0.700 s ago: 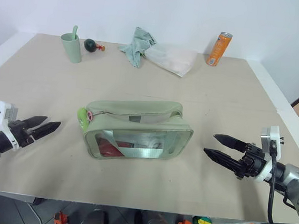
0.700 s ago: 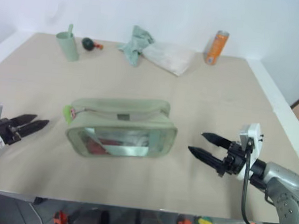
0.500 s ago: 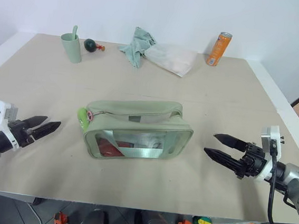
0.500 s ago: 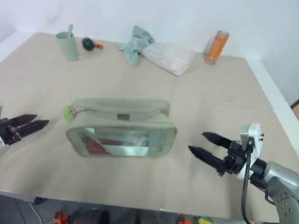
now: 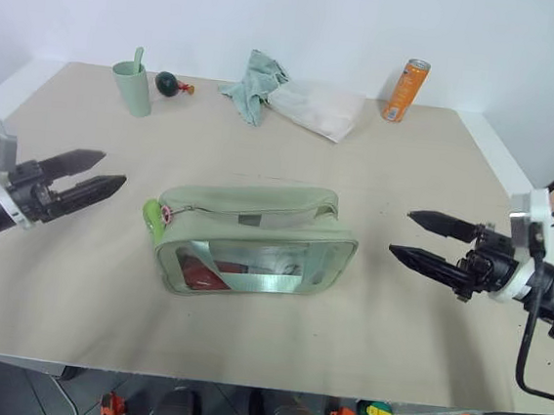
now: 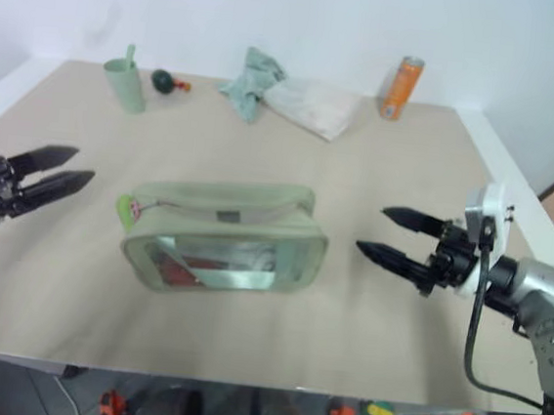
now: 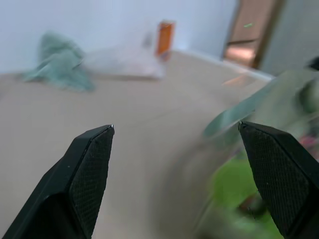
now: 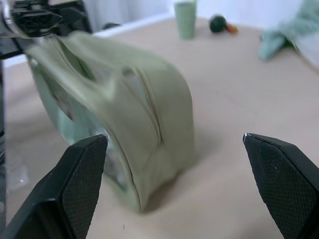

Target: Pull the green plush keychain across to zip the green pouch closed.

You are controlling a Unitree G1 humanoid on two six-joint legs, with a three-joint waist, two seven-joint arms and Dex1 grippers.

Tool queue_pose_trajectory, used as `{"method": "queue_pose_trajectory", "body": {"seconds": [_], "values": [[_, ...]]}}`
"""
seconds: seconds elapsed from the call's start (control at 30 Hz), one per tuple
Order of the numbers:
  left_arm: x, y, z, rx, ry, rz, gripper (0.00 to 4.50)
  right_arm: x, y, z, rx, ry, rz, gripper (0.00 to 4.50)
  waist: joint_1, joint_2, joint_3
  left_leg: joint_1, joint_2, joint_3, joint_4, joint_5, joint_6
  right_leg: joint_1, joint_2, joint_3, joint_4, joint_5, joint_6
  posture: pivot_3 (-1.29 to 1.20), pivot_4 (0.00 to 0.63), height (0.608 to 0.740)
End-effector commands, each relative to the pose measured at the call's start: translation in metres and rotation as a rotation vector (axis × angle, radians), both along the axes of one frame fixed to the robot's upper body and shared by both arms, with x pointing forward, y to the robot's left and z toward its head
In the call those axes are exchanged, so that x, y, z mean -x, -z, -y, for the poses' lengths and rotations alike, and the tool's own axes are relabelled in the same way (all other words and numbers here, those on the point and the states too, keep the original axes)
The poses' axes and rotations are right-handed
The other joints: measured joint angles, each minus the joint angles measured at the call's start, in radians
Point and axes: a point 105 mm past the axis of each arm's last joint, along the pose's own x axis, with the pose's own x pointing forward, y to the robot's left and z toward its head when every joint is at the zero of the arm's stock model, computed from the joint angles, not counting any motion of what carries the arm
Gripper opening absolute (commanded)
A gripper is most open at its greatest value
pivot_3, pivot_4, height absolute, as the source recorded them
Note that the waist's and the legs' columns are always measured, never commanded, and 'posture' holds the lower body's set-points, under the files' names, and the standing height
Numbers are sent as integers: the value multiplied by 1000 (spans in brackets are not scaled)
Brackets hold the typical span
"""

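Bright even light; wrist views motion-blurred.

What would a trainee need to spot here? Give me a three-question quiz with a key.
1. True or false: the left gripper is already holding the green plush keychain.
2. The orange can stands: A) beside the cup, B) at the table's far right, C) on the green pouch.
3. At which end of the green pouch does the keychain sit, the one toward the left gripper or toward the right gripper?

Key:
1. False: its fingers are open and clear of the keychain.
2. B.
3. The end toward the left gripper.
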Motion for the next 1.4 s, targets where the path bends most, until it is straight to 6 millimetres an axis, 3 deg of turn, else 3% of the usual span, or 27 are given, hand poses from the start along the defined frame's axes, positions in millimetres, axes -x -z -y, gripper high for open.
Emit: {"method": "queue_pose_trajectory", "body": {"seconds": [0.03, 0.17, 0.33, 0.6, 0.73, 1.03, 1.07, 1.2, 1.4], "values": [[19, -27, 21, -21, 148, 95, 4133, 13, -19, -21, 46, -131, 57, 4500, -1, 0, 0, 0, 0, 0, 0, 0, 0, 0, 0, 0, 0, 0, 0, 0, 150, 740], [29, -29, 36, -60, 246, 107, 4133, 16, -10, -37, 125, -217, 34, 4500, 0, 0, 0, 0, 0, 0, 0, 0, 0, 0, 0, 0, 0, 0, 0, 0, 150, 740], [36, -30, 49, -85, 308, 120, 4133, 6, 3, -47, 198, -263, 28, 4500, 0, 0, 0, 0, 0, 0, 2, 0, 0, 0, 0, 0, 0, 0, 0, 0, 150, 740], [37, -29, 52, -64, 307, 124, 4133, -11, 12, -65, 202, -332, 42, 4500, 0, 0, 0, -1, 1, 0, 2, 0, 0, 0, 1, 0, 1, 0, 0, 0, 150, 740], [37, -25, 53, -47, 293, 121, 4172, -11, 17, -68, 174, -364, 33, 3429, 1, 0, 0, -1, 0, 0, 2, 0, 0, 0, 0, 0, 1, 0, 0, 0, 150, 740], [31, -24, 49, -9, 255, 117, 4172, -13, 23, -68, 179, -358, 39, 229, 1, 0, 0, -1, 0, 0, 3, 0, 0, 0, 0, 0, 1, 0, 0, 0, 150, 740], [30, -24, 49, -3, 252, 118, 4172, -13, 23, -68, 182, -351, 44, 49, 1, 0, 0, -1, 0, 0, 3, 0, 0, 0, 0, 0, 1, 0, 0, 0, 150, 740], [27, -26, 48, 17, 240, 124, 4172, -23, 21, -67, 193, -289, 96, 49, 1, 0, 0, -1, 0, 0, 3, 0, 0, 0, 0, 0, 1, 0, 0, 0, 150, 740], [23, -28, 47, 34, 231, 127, 4172, -43, -1, -57, 177, -180, 209, 49, 0, 0, 0, 0, 0, 0, 4, 0, 0, 0, 1, 0, 2, 1, 0, 0, 150, 740]]}}
